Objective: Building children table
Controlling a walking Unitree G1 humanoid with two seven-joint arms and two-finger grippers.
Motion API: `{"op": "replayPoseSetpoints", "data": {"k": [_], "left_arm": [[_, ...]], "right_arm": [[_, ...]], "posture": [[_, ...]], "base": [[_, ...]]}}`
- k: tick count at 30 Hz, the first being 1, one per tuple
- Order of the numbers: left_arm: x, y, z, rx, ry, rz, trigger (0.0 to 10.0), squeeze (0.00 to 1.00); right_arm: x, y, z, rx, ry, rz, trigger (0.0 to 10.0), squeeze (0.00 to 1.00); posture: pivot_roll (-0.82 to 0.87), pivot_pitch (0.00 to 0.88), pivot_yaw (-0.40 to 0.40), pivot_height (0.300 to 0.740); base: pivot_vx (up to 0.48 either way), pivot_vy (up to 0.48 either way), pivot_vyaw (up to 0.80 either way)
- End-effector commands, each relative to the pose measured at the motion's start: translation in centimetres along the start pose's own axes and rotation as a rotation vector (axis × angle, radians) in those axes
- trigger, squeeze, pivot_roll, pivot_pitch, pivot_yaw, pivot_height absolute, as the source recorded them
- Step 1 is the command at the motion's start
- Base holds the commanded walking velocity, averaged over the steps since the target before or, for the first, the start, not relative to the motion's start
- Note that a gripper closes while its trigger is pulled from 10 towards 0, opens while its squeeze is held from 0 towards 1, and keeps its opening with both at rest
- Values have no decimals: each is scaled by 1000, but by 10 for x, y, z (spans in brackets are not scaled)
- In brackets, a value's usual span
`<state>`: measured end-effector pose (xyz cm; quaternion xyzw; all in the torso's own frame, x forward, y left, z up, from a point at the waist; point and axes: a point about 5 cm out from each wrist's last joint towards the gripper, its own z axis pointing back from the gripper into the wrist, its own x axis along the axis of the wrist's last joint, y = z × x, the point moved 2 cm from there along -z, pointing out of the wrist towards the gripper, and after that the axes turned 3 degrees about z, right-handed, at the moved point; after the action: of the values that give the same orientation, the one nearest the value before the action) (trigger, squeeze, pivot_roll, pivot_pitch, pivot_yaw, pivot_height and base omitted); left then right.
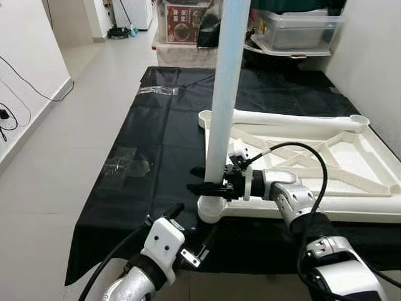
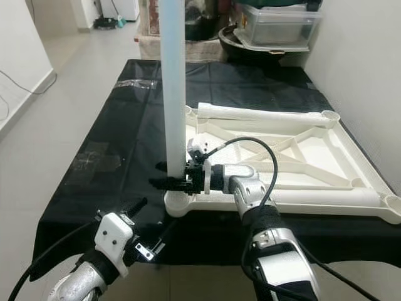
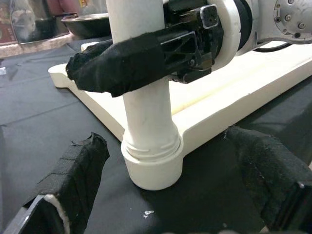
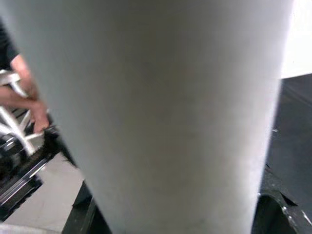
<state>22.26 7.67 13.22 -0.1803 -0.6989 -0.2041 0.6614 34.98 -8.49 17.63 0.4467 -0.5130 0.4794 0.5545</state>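
The right hand [image 1: 210, 186] clamps the upright white leg [image 1: 222, 106], standing in the near left corner socket of the upturned tabletop [image 1: 351, 157] on the black sheet [image 1: 156, 144]. The left hand [image 1: 178, 216] hovers near, fingers spread wide.

Pale tiled floor [image 1: 94, 94], white walls [image 1: 25, 44], black table sheet [image 1: 156, 132]

The right gripper [image 1: 202, 180] is stretched forward toward 12 o'clock, wrist bent in toward 9, and its black fingers are clamped round the upright table leg [image 1: 224, 94] just above the socket. The left gripper [image 1: 177, 209] is held low at about 7 o'clock, fingers spread apart, nothing gripped.
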Motion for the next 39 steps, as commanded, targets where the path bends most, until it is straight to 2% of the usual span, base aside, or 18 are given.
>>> {"op": "replayPoseSetpoints", "data": {"k": [1, 3, 6, 7, 9, 10, 12, 13, 16, 21, 27, 28, 29, 30, 36, 37, 38, 39], "left_arm": [[-7, 0, 3, 2, 33, 2, 10000, 0], [-7, 0, 3, 2, 34, 3, 10000, 0], [-8, -1, 2, 1, 34, 7, 10000, 0], [-8, -1, 2, 1, 34, 7, 10000, 0], [-8, -1, 2, 3, 33, 7, 10000, 0], [-8, -1, 2, 3, 33, 7, 10000, 0], [-8, 0, 2, 2, 35, 6, 10000, 0], [-8, 0, 2, 2, 35, 6, 10000, 0], [-8, 0, 2, -5, 37, 5, 10000, 0], [-8, 1, 1, -2, 37, 4, 10000, 0], [-8, 1, 1, 2, 35, 3, 10000, 0], [-7, 1, 0, 2, 34, 3, 10000, 0], [-7, 1, 0, 2, 33, 3, 10000, 0], [-7, 1, 0, 2, 33, 3, 10000, 0], [-7, 1, 0, 2, 33, 5, 10000, 0], [-7, 1, 0, 2, 33, 6, 10000, 0], [-7, 1, 0, 2, 33, 6, 10000, 0], [-7, 1, 0, 2, 33, 7, 10000, 0]], "right_arm": [[-6, 6, -6, 69, 16, -40, 0, 0], [-7, 3, -7, 6, 13, -24, 0, 0], [-14, -20, -6, -357, 2, 4, 0, 0], [-14, -20, -6, -357, 2, 4, 0, 0], [-18, -44, 13, -775, -25, -58, 0, 0], [-18, -44, 13, -775, -25, -58, 0, 0], [-22, -53, 35, -1080, -44, -90, 0, 0], [-22, -53, 35, -1080, -44, -90, 0, 0], [-30, -48, 59, -1383, -41, -115, 0, 0], [-39, -27, 59, -1621, -50, -194, 0, 0], [-50, -15, 41, -1687, -39, -262, 0, 0], [-50, -15, 28, -1639, -61, -292, 9686, 0], [-49, -15, 19, -1603, -77, -313, 9686, 0], [-43, -16, 9, -1522, -143, -313, 10000, 1000], [-28, -17, 1, -1411, -243, -284, 10000, 1000], [-14, -21, 0, -1287, -309, -245, 10000, 0], [-14, -21, 0, -1287, -309, -245, 10000, 0], [-2, -25, 1, -1152, -342, -209, 10000, 0]], "posture": [[157, 78, -52, 740], [149, 72, -53, 740], [151, 70, -57, 740], [151, 70, -57, 740], [152, 71, -58, 740], [152, 71, -58, 740], [134, 78, -44, 740], [134, 78, -44, 740], [130, 81, -43, 740], [140, 88, -45, 740], [143, 88, -48, 740], [139, 88, -45, 740], [139, 88, -45, 740], [136, 88, -46, 740], [135, 90, -44, 740], [133, 87, -45, 740], [133, 87, -45, 740], [135, 88, -45, 740]], "base": [[0, 0, 0], [0, 0, 0], [0, 0, 0], [0, 0, 0], [0, 0, 0], [0, 0, 0], [0, 0, 0], [0, 0, 0], [0, 0, 0], [0, 0, 0], [0, 0, 0], [0, 0, 0], [0, 0, 0], [0, 0, 0], [0, 0, 0], [0, 0, 0], [0, 0, 0], [0, 0, 0]]}}
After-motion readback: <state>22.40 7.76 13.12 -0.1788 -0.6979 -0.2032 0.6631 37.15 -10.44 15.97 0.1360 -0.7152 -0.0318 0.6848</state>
